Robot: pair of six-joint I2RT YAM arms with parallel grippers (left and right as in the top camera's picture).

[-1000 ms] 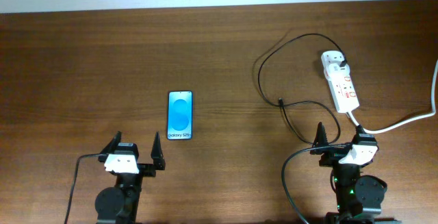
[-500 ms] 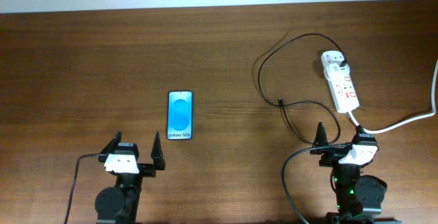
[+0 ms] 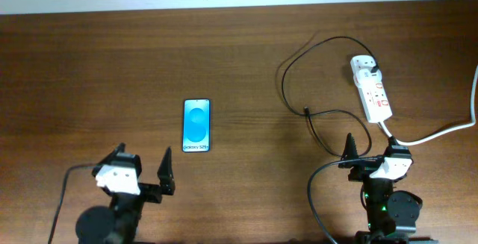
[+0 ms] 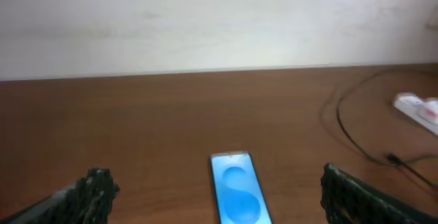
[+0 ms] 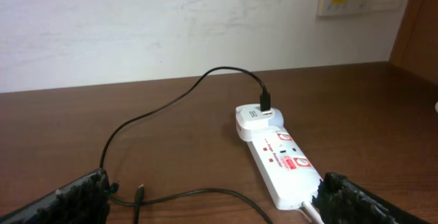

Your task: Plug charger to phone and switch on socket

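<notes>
Matt wooden table [image 3: 89,65] — glossy phone [image 3: 196,125]

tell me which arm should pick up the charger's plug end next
Right: the loose plug tip of the charger lies just ahead of the open right gripper, while the left gripper sits across by the phone.

One phone [image 3: 196,125], one charger [image 3: 363,66], one socket [image 3: 376,98], two claws, left [image 3: 143,154] and right [image 3: 370,148]

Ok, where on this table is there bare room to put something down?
Bare wood left of the phone to the table edge, and between the phone and the charger cable. Crowded on the right: cable, power strip, white cord.
</notes>
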